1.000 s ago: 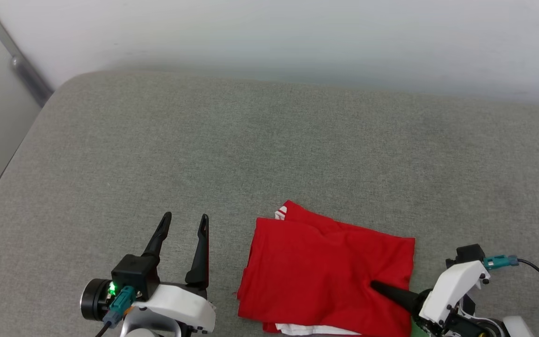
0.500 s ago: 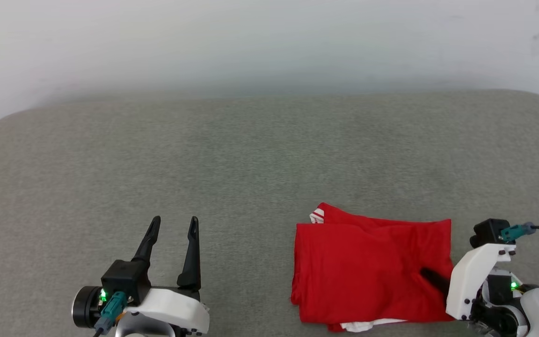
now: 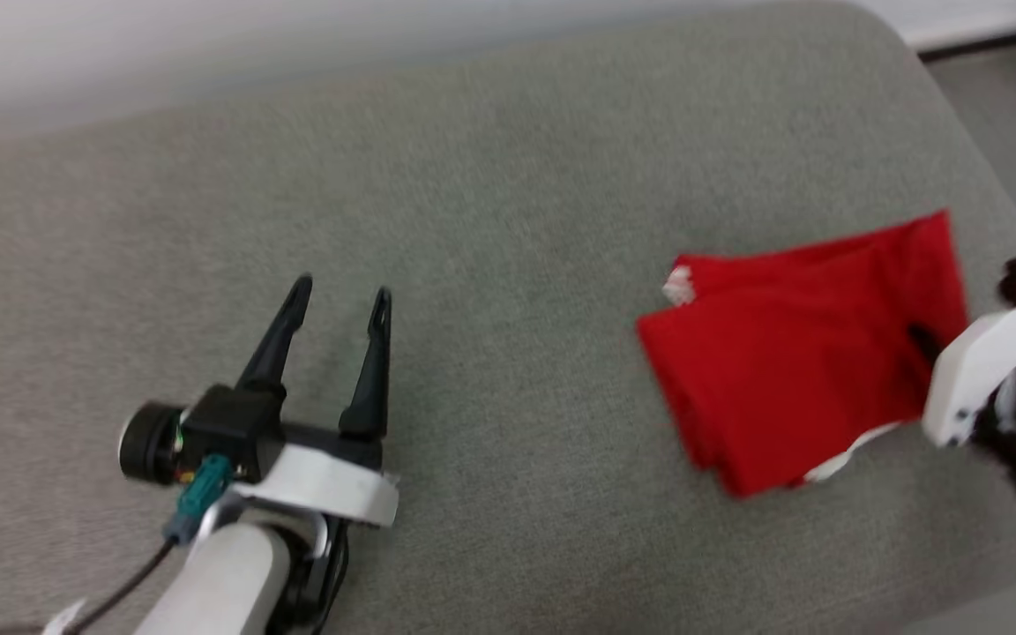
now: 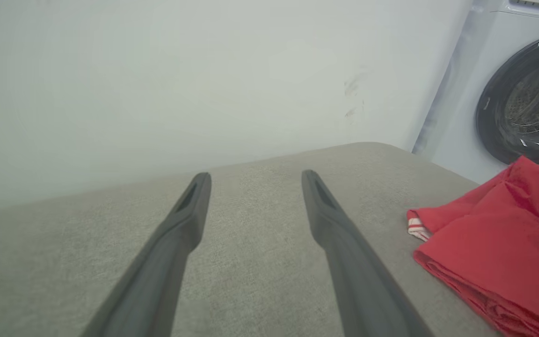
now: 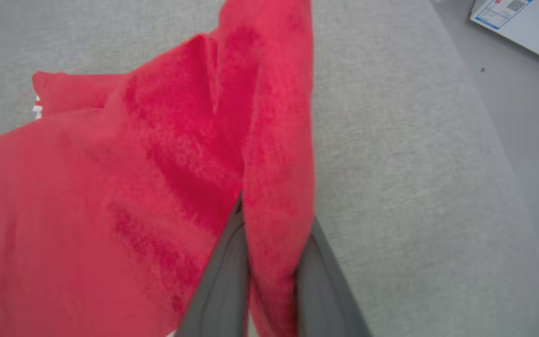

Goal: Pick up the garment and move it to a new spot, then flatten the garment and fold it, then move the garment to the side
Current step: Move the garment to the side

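Observation:
The garment (image 3: pixel 790 370) lies folded into a red rectangle near the right end of the grey cushion, a bit of striped trim (image 3: pixel 677 284) at its far-left corner and a white edge along its near side. My right gripper (image 3: pixel 921 339) is shut on the garment's right edge; in the right wrist view a ridge of red cloth (image 5: pixel 274 187) stands pinched between the two fingers (image 5: pixel 222 281). My left gripper (image 3: pixel 338 295) hovers open over bare cushion well to the left, nothing between its fingers (image 4: pixel 190 210). The garment (image 4: pixel 498 243) sits at the right of the left wrist view.
The grey cushion (image 3: pixel 490 229) rounds off at its right end (image 3: pixel 940 88), with floor beyond. A washing machine (image 4: pixel 517 93) stands past that end. A white wall (image 4: pixel 180 70) backs the cushion. A white box (image 5: pixel 522 23) lies on the floor.
The head camera has swung right and the picture is blurred. The garment, gripped at its right edge, has been dragged toward the cushion's right end and turned a little. The left gripper stays open.

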